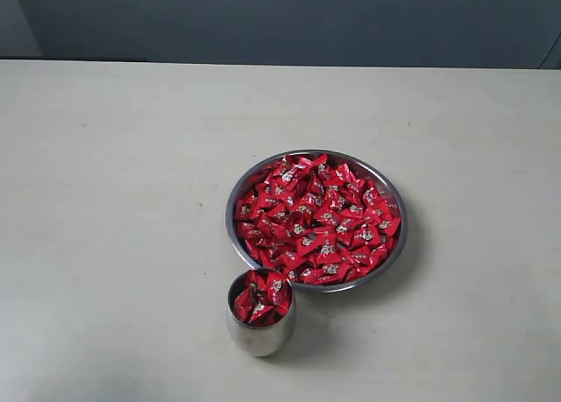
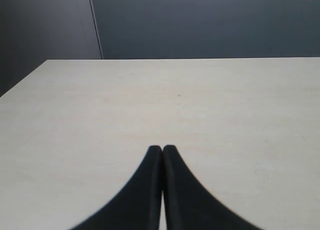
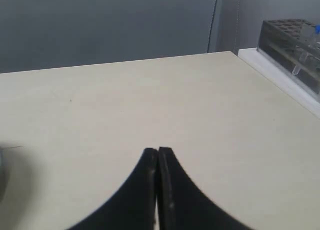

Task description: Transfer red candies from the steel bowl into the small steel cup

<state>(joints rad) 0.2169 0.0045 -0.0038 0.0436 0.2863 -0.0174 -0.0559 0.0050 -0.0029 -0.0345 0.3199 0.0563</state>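
In the exterior view a wide steel bowl (image 1: 394, 196) sits right of the table's middle, heaped with red candies (image 1: 317, 219). Just in front of its near left rim stands the small steel cup (image 1: 260, 334), with a few red candies (image 1: 262, 300) inside. Neither arm shows in that view. My left gripper (image 2: 162, 149) is shut, its black fingertips pressed together over bare table, holding nothing. My right gripper (image 3: 157, 151) is likewise shut and empty above bare table. The cup is out of both wrist views; of the bowl, only an edge shows at the left of the right wrist view.
The pale table (image 1: 114, 201) ends at a dark grey wall behind. In the right wrist view a rack with tubes (image 3: 292, 42) stands on a white ledge beyond the table's edge.
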